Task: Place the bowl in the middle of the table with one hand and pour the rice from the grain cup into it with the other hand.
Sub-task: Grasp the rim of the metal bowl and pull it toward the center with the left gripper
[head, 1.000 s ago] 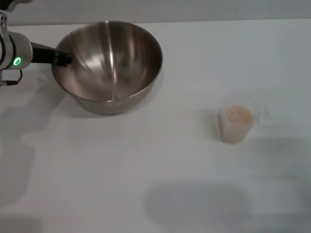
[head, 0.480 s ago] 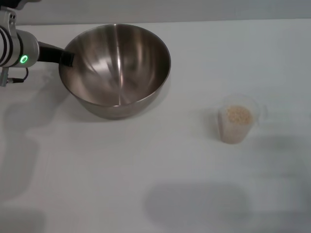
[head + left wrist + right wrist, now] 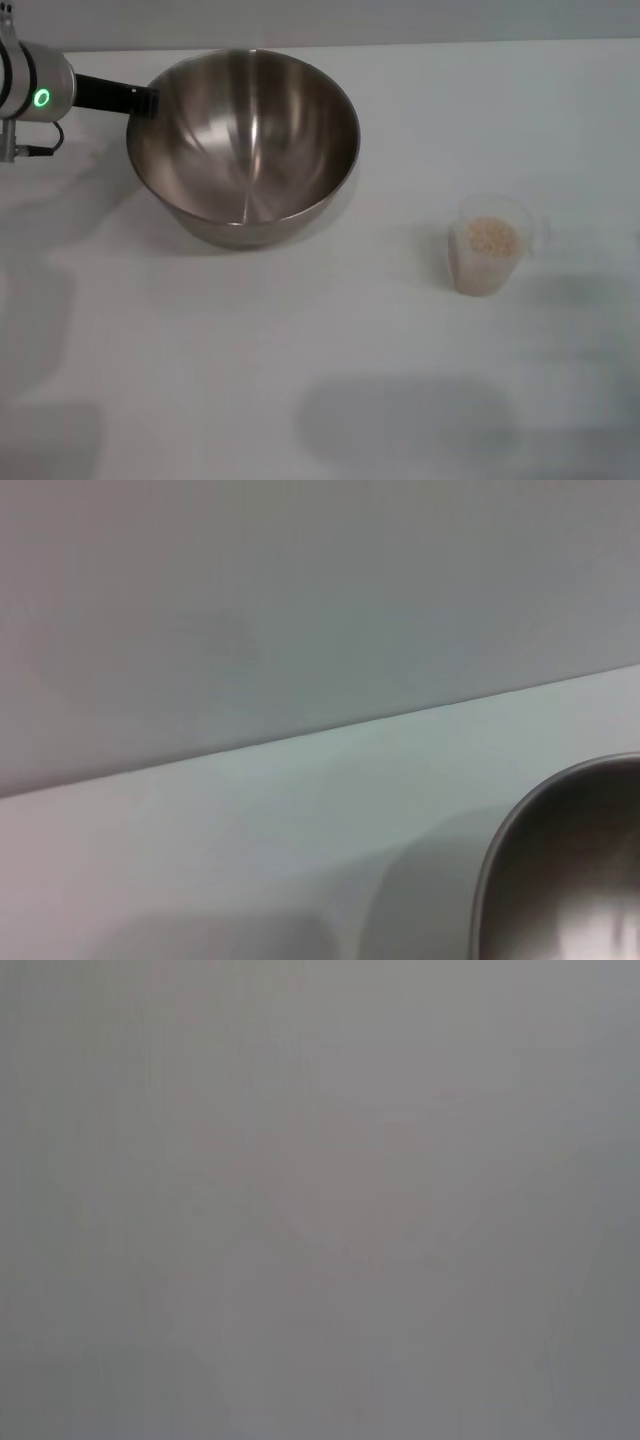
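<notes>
The steel bowl [image 3: 245, 145] is at the back left of the white table [image 3: 300, 350], its shiny inside empty. My left gripper [image 3: 148, 102] reaches in from the left edge and is shut on the bowl's left rim with its dark fingers. Part of the bowl's rim [image 3: 570, 870] also shows in the left wrist view. The grain cup [image 3: 490, 245] stands upright toward the right, well apart from the bowl, with rice [image 3: 492, 237] inside. My right gripper is out of view, and its wrist view shows only a blank grey surface.
The table's far edge [image 3: 450, 42] meets a grey wall behind the bowl. Soft shadows lie on the tabletop at the left and near the front middle.
My left gripper has carried the bowl a little to the right, toward the table's middle. The grain cup has not moved.
</notes>
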You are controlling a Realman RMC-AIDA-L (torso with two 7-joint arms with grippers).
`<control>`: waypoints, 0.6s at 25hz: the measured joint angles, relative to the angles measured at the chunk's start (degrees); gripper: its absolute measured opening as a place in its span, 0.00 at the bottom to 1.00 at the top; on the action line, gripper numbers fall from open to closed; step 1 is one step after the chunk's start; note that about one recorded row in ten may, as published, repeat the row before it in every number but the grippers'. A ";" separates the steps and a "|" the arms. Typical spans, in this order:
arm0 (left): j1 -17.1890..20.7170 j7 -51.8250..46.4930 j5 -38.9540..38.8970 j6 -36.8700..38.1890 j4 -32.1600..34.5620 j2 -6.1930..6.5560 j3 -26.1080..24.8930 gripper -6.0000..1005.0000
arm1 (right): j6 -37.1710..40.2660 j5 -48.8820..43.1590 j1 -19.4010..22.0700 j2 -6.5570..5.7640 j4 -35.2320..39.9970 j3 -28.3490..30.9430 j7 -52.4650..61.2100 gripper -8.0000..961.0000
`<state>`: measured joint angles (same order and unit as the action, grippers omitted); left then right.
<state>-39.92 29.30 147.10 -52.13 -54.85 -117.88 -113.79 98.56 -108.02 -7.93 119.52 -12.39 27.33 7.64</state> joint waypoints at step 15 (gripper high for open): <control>-2.95 9.73 -13.50 -11.46 3.47 3.17 -9.59 0.05 | -1.40 0.04 -1.35 -0.06 0.00 0.00 0.12 0.78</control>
<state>-42.87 39.03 133.60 -63.59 -51.38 -114.72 -123.38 97.16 -107.98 -9.27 119.46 -12.39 27.33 7.76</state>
